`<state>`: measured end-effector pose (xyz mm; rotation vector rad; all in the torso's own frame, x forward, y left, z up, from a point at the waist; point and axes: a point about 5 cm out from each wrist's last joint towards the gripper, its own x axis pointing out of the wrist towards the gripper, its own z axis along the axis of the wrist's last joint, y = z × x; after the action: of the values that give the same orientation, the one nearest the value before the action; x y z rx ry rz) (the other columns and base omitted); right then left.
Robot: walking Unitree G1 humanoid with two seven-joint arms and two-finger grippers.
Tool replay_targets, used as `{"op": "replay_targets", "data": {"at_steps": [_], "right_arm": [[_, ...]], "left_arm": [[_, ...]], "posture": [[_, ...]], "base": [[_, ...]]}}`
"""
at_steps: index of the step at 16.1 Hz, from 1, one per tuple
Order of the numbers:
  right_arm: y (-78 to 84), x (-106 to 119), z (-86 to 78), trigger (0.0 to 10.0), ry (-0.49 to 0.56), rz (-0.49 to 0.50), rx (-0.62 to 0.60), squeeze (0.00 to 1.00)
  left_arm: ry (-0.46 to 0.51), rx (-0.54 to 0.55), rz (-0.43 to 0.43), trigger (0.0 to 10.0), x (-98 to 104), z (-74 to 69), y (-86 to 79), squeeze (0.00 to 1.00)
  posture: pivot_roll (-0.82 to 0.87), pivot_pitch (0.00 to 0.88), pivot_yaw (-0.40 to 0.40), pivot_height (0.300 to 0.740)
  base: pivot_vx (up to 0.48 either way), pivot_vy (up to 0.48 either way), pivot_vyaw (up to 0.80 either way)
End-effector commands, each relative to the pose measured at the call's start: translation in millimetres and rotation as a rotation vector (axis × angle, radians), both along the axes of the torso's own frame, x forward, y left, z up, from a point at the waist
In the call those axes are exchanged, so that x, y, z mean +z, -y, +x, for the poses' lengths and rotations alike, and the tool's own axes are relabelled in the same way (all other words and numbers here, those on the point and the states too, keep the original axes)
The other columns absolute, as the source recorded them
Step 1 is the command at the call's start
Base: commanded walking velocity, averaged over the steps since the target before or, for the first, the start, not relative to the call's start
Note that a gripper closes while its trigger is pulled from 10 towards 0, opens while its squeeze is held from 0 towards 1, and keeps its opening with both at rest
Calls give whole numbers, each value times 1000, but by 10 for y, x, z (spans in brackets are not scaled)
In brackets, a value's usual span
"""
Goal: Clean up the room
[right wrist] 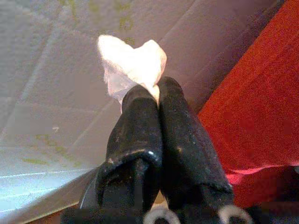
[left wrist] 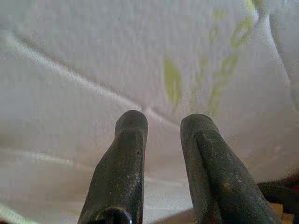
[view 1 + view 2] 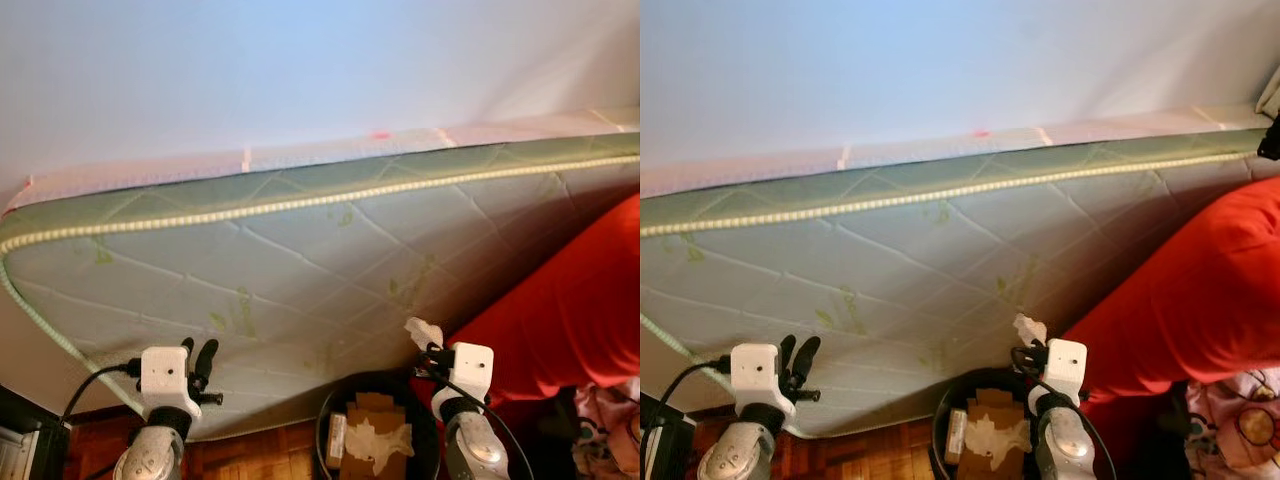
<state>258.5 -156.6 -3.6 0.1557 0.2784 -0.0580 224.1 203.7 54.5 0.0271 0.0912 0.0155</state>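
**Right wrist view: a crumpled tissue pinched above the bin**

Right wrist view shows the right claw (image 1: 154, 95) with its two black, scuffed fingers (image 1: 135, 126) pressed together on a crumpled white tissue (image 1: 131, 65). The tissue is thin and creased, its loose part standing up past the fingertips in a lumpy, folded shape.

In the left eye view that same tissue (image 3: 422, 331) sits at the tip of the right claw (image 3: 428, 352), held just above the rim of a round black bin (image 3: 330, 420). Inside the bin lie flat brown cardboard pieces (image 3: 375, 410) and crumpled white paper (image 3: 378, 440).

Behind both arms a mattress (image 3: 300, 260) leans tilted, its pale quilted cover stitched in diamond lines with faint green leaf prints and a corded, bead-like piping along the edge. A smooth red cloth (image 3: 570, 310) drapes beside it on the robot's right, its lower edge near the bin. Reddish wooden floor (image 3: 250, 450) with a parquet grain shows below the mattress.

The left claw (image 3: 198, 360) is raised in front of the mattress's lower edge. In the left wrist view its fingers (image 2: 121, 163) are rounded, matte black and worn, standing apart with a clear gap and nothing between them, the quilted cover close ahead.
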Motion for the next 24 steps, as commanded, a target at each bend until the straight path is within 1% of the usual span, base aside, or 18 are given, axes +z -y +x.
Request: {"op": "replay_targets", "data": {"at_steps": [1,7,10,12,16,24], "right_arm": [[-1,-12,-27,10000,3,-1,3,0],[18,-16,-35,10000,1,-11,7,0],[5,-20,-31,10000,-2,-10,13,0],[-32,-44,-27,10000,-28,-4,39,0],[-48,-46,-29,10000,-25,2,50,0],[-79,-62,-30,10000,-33,19,81,0]], "left_arm": [[-3,7,-6,10000,8,-17,3,0],[-7,9,-13,10000,5,-32,40,0],[-6,8,-13,10000,10,-32,45,0],[-6,9,-13,10000,20,-28,45,0],[-7,9,-15,10000,23,-28,48,0],[-21,7,-15,10000,-20,-32,50,0]], "posture": [[178,135,-51,677],[176,142,-61,677],[176,142,-61,677],[175,141,-60,677],[177,143,-62,638],[178,138,-60,638]], "base": [[0,0,0],[0,0,0],[0,0,0],[0,0,0],[0,0,0],[0,0,0]]}}
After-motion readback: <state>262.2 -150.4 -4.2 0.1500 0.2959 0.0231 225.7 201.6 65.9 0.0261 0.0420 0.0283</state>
